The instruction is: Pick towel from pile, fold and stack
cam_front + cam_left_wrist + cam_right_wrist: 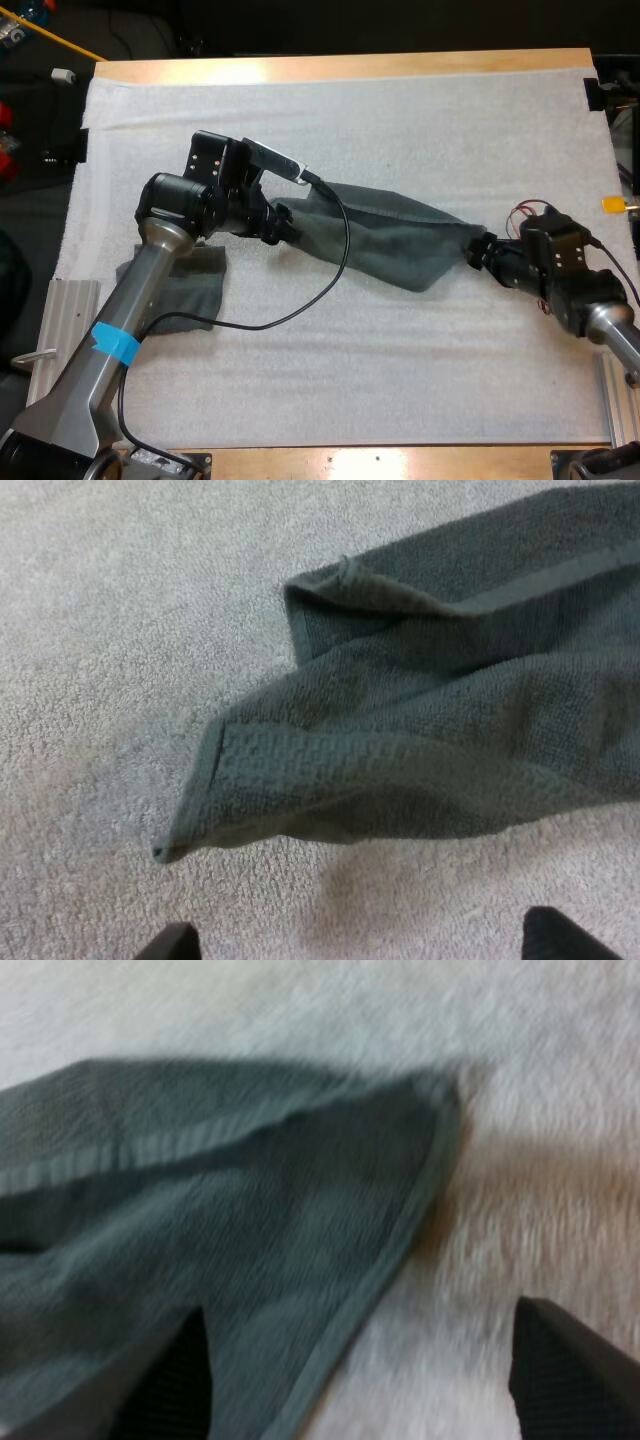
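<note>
- Grey-green towel (385,240) lies stretched in a long band across the white mat (400,380). The left end effector (283,222) is at one end and the right end effector (478,250) at the other.
- Left end effector: its fingers (172,945) are spread wide and clear of the cloth. The nearest towel corner lies on the mat just ahead of them. Closing from this spot could catch nothing, or only one ply of the doubled edge, and the layers would part in the lift.
- Right end effector: its fingers (175,1380) are also spread, and the hemmed corner lies between them. One finger seems to sit over the cloth rather than beside it, so closing could bunch the hem or push it aside instead of pinching it.
- With neither end pinched, a pull by one arm alone would probably drag the towel askew and spoil the fold line.
- A second towel (185,290) lies folded flat, partly under the left arm, near the mat's left side. A sweep of that arm could snag it and drag it along.
- Grasps taken at uneven heights would likely leave the fold crooked and the stack untidy.
</note>
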